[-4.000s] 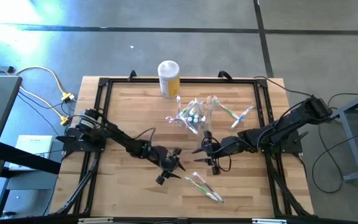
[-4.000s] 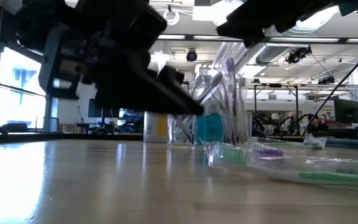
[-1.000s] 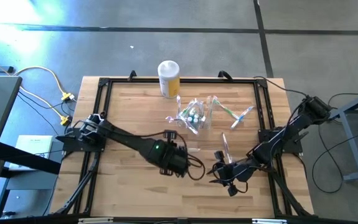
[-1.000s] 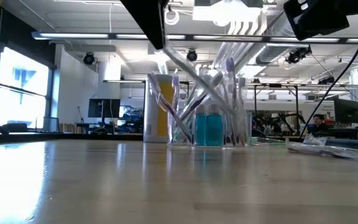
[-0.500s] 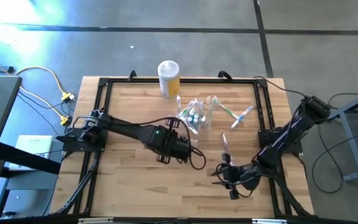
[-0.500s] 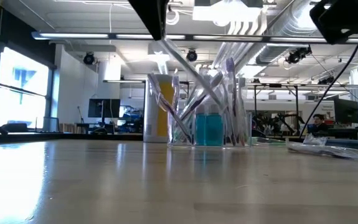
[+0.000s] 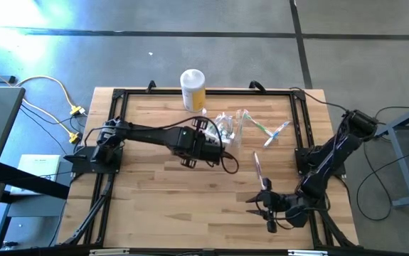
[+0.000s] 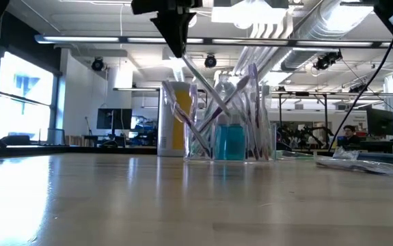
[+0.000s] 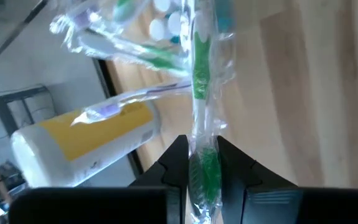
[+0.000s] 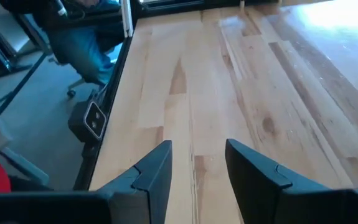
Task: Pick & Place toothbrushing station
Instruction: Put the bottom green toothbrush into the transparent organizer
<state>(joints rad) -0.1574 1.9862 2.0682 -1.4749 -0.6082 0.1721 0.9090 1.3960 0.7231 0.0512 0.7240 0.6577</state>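
The toothbrushing station [image 7: 225, 130], a clear holder full of brushes, stands on its base at the table's far middle [image 8: 230, 140], and shows in the left wrist view [image 9: 166, 25]. My left gripper [image 7: 213, 134] hovers just left of it, shut on a green toothbrush in a clear wrapper [image 9: 198, 81]; in the low view the gripper [image 8: 178, 48] is above the holder. My right gripper [image 7: 255, 210] is open over bare wood near the right front corner [image 10: 197, 165]. My left gripper pinches the wrapped toothbrush's handle end [image 9: 203, 171] between its two fingers. The fingers slant down from the table's left, and the brush runs on ahead in line with them. It is clear of the table, and its free end [image 8: 206, 92] slants down among the station's brushes.
A yellow canister with a white lid [image 7: 193, 89] stands behind the station at the far edge. Wrapped toothbrushes [image 7: 275, 131] lie right of the station. A slim pale toothbrush [image 7: 258, 171] shows over the wood just beyond my right gripper. A black frame [image 7: 119, 99] borders the table.
My left gripper has carried the toothbrush toward the far edge and the station, rising well up and rolling; the brush stays clear of the table. My right gripper has swung toward the near right corner and rolled.
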